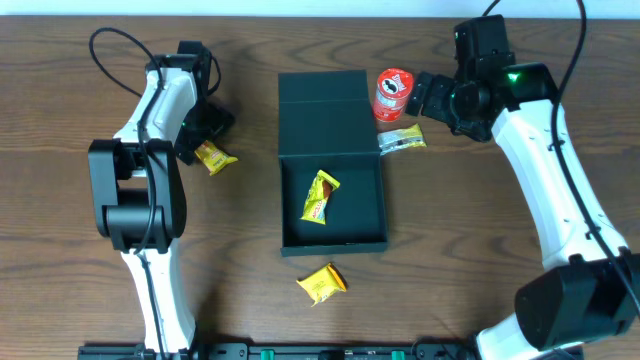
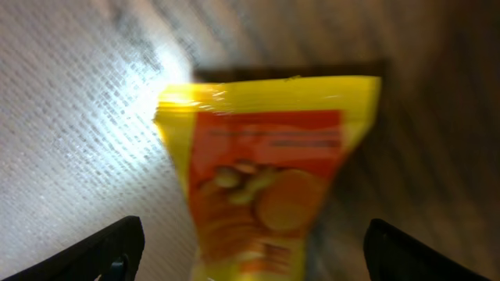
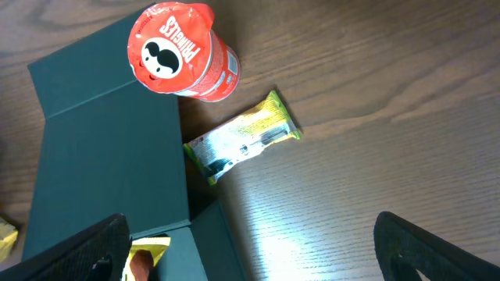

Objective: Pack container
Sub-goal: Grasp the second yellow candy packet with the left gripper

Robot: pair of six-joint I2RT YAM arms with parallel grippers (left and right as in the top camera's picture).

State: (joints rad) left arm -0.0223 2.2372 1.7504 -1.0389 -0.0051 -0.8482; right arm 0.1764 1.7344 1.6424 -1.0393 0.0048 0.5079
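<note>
Overhead: container (image 1: 360, 205) mid-surface, long axis near–far, mouth up. Lid flap (image 1: 325, 105) lies flat on far side, so box is ready to load. Boxed packet (image 1: 320, 196) already inside. Left end effector (image 1: 205, 145) over yellow packet (image 1: 215, 158), left of container.

Left wrist: fingers (image 2: 101, 251) spread, yellow packet between, not pinched. Judged pre-grasp.

Right wrist: right end effector (image 3: 250, 238) spread, empty. Can (image 3: 181, 55) and green packet (image 3: 242, 144) ahead, beside lid flap.
</note>
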